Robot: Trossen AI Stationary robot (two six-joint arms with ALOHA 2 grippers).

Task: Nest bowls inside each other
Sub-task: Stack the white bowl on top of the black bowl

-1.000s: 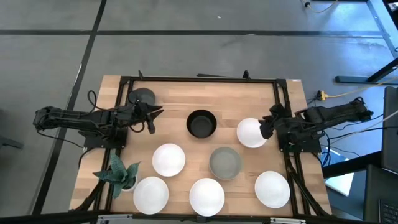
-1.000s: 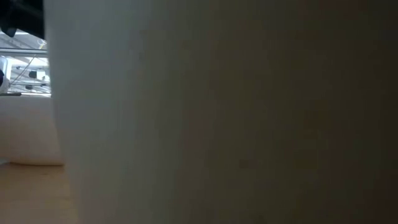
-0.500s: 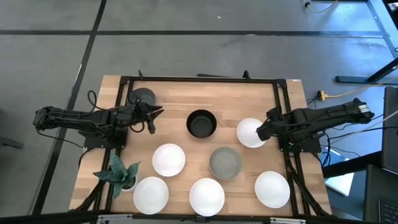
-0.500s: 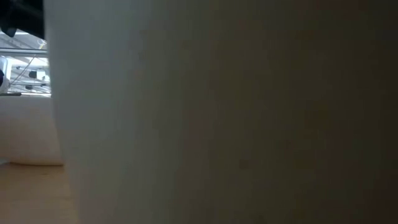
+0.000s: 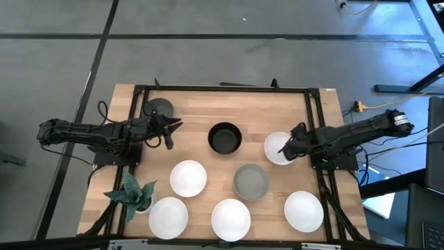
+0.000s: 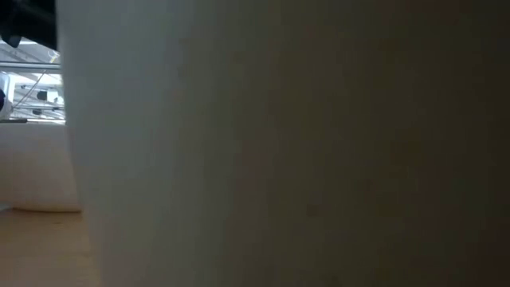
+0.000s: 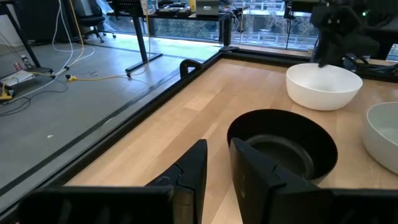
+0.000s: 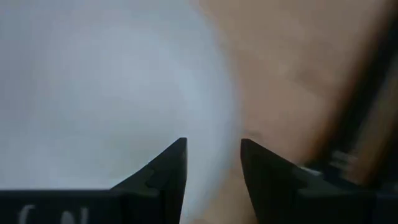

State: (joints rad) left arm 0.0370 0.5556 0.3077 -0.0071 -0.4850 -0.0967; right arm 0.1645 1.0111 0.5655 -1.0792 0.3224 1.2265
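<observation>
Eight bowls stand upright on the wooden table. In the high view they are a black bowl (image 5: 225,137), a grey bowl (image 5: 250,181), a second grey bowl (image 5: 158,107) at the far left, and several white ones. My right gripper (image 5: 284,149) is open above the right rim of the white bowl (image 5: 275,147). In its wrist view the gripper (image 8: 211,146) straddles the rim (image 8: 227,106) of that bowl. I see no touch. My left gripper (image 5: 173,127) waits, narrowly open (image 7: 217,149), left of the black bowl (image 7: 283,140).
A small green plant (image 5: 132,194) stands at the near left. A dark frame (image 5: 222,89) runs round the table's edges. One white bowl (image 6: 279,143) stands right before the low camera and blocks that view. Bare wood lies along the far edge.
My right arm has lowered toward the white bowl. Its gripper has moved from beside the white bowl's right edge to above its right rim. The bowls have stayed put.
</observation>
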